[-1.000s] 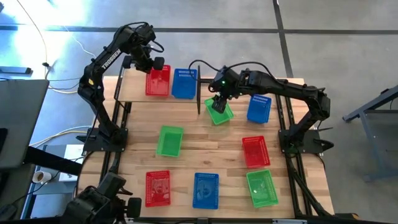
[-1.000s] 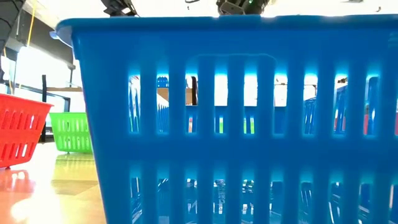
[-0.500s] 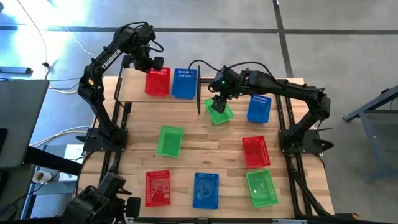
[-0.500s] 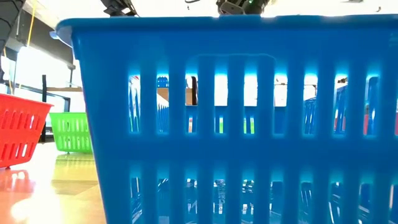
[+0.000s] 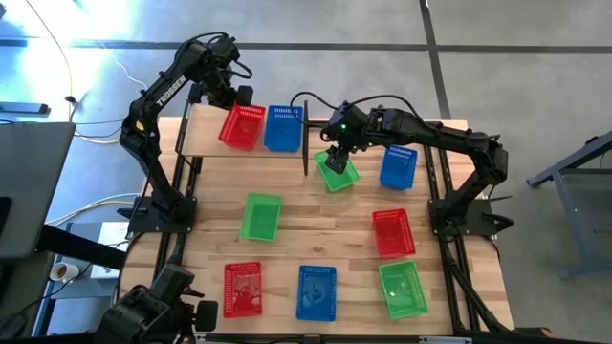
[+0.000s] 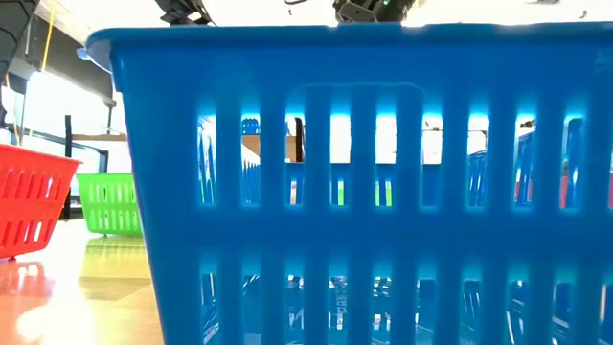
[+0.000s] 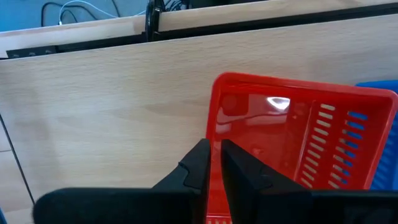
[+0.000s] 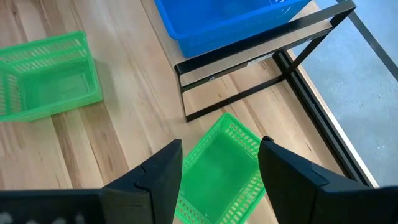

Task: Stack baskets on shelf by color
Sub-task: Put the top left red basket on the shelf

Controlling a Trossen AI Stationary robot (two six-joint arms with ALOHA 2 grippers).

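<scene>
While the left gripper [image 7: 214, 163] is pinching the red basket's [image 5: 241, 125] wall to position it, the right gripper's [image 8: 219, 163] part-open fingers are hovering above a green basket [image 8: 217, 168].

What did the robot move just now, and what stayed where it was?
The left gripper, pinching the rim of the red plastic lattice basket on the raised wooden shelf, twisted it, so it now sits askew beside the blue plastic lattice basket. Nothing was let go. The right gripper stayed open over the tilted green plastic lattice basket, and the other baskets did not move.
</scene>
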